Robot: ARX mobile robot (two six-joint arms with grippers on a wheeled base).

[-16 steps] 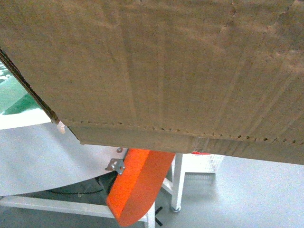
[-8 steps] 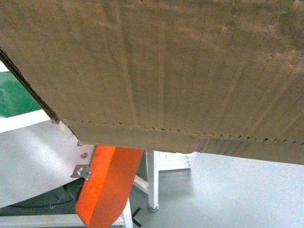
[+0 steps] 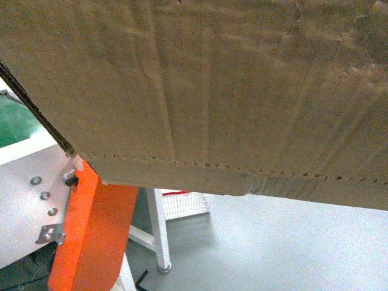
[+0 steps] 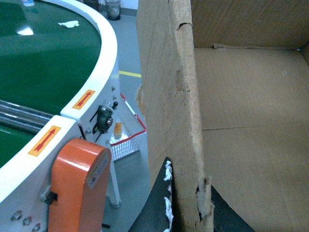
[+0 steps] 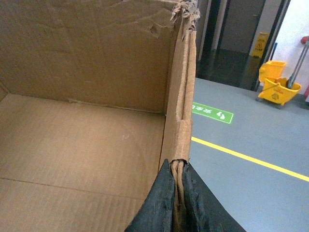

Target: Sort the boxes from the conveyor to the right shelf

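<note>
A large brown cardboard box (image 3: 230,85) fills most of the head view, held up off the floor between both arms. My left gripper (image 4: 190,212) is shut on its ragged left wall (image 4: 169,96), one black finger (image 4: 159,208) outside and one inside. My right gripper (image 5: 178,205) is shut on the torn right wall (image 5: 181,96). The box's inside (image 5: 82,135) is bare. The conveyor's green belt (image 4: 43,63) with its white rim curves at the left, and its orange cover (image 3: 91,236) sits below the box's lower left corner. The right shelf is out of view.
The conveyor's white leg (image 3: 156,233) stands on grey floor under the box, with a red-rimmed wire basket (image 4: 128,140) behind it. On the right side are a yellow floor line (image 5: 251,157), a green floor sign (image 5: 212,112) and a yellow mop bucket (image 5: 277,84).
In the head view the conveyor's panel, orange cover and leg have slid steadily to the left while the box keeps its place. More open grey floor shows at the right.
</note>
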